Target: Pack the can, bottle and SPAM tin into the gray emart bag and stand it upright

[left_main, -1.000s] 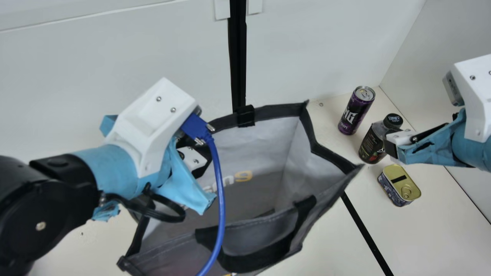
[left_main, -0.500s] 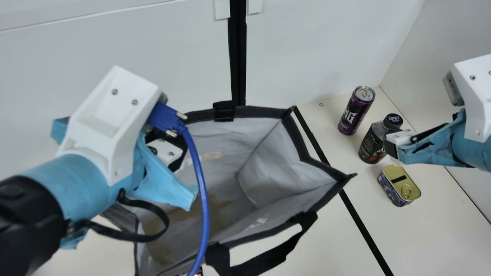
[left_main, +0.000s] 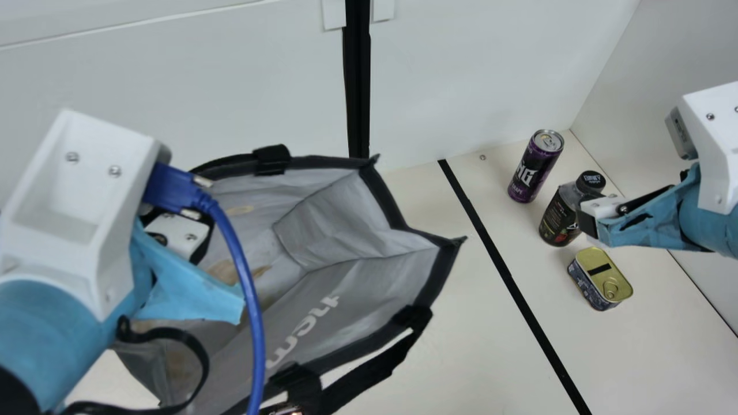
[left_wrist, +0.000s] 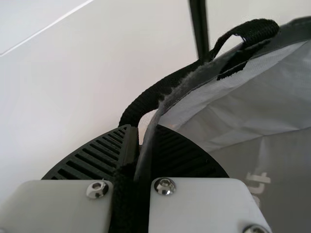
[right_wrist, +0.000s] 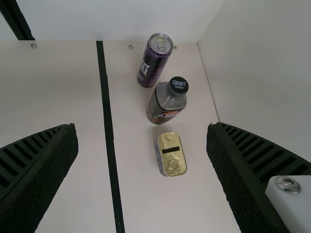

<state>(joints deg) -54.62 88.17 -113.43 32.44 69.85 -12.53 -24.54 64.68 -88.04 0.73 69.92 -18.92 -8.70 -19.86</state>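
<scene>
Near: your left end effector (left_main: 179, 236) pinches the gray emart bag (left_main: 351, 222) by its rim; a blue cable (left_main: 245, 276) crosses it, main view crops its near edge. Tabletop (left_main: 461, 346), beyond: SPAM tin (left_main: 597, 265); bottle (left_main: 556, 222), part-masked by your empty, wide-open right end effector (left_main: 588, 223); can (left_main: 533, 173) farthest.

White wrist housings (left_main: 63, 196) | silver screws (left_main: 115, 171) | teal wrap (left_main: 46, 334) | blue cable (left_main: 245, 276)

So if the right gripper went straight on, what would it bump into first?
Most likely the bottle, which stands ahead of the right gripper and its open fingers. Depth is hard to judge, though, so it might just miss the bottle and meet the table.
</scene>
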